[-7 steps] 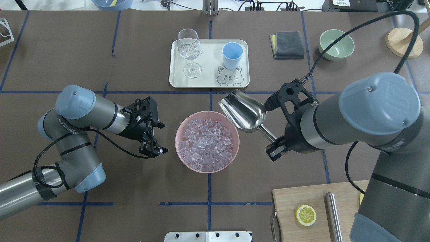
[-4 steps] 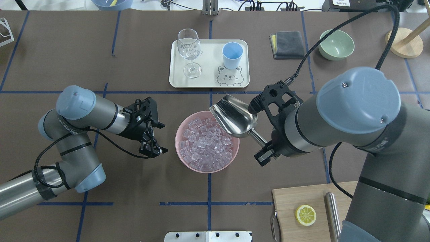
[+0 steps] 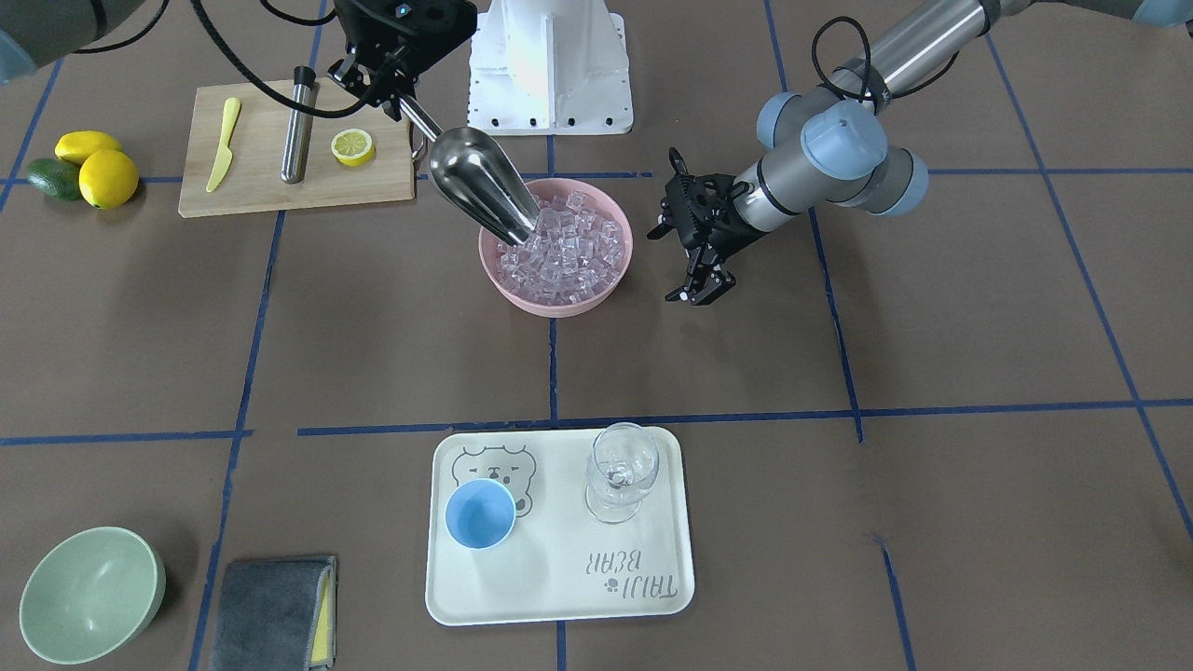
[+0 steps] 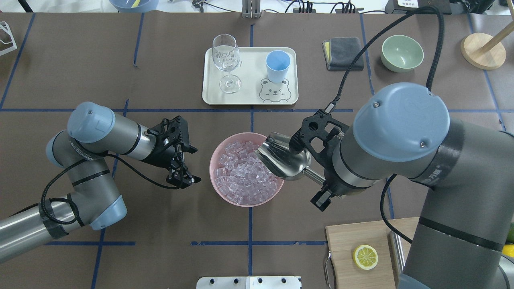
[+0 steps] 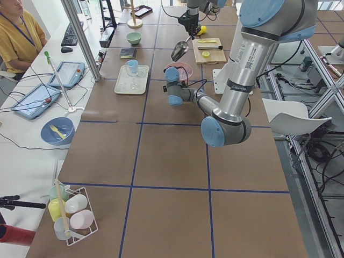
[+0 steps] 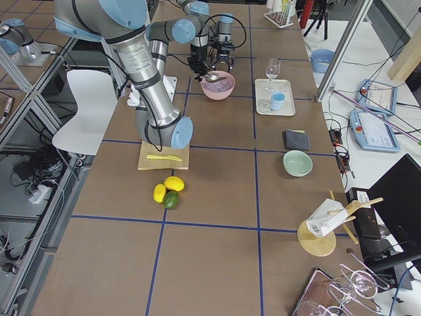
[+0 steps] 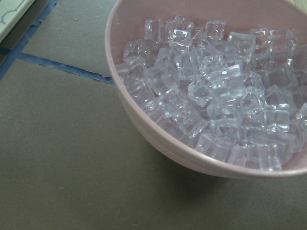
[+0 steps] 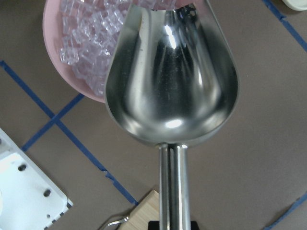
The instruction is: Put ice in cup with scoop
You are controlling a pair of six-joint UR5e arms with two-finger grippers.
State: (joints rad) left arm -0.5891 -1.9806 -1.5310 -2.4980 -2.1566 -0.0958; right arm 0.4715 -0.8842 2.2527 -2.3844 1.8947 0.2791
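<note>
Pink bowl (image 4: pixel 223 196) is hemmed on two sides: the scoop (image 4: pixel 283 158) and right arm (image 4: pixel 397 132) overhang its right rim, and the left gripper (image 4: pixel 196 165), jaws spread, sits just beside its left rim, apart from it. The bare table strip between bowl and tray (image 4: pixel 251 80) is open. On the tray, the wine glass (image 4: pixel 227 60) stands on the cup's (image 4: pixel 278 65) left; the cup's right side is free.

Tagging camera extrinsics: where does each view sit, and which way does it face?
Front-facing: across table, facing robot; base, left claw, right claw.
Overhead: behind robot, forward-down; left arm, right arm.
Exterior left: table's left end, looking along; left arm nearest.
Exterior right: right end; right arm nearest.
Left wrist: at ice in pink bowl; no body.
Right wrist: down the scoop; almost no body.
Shared: pink bowl, all six.
</note>
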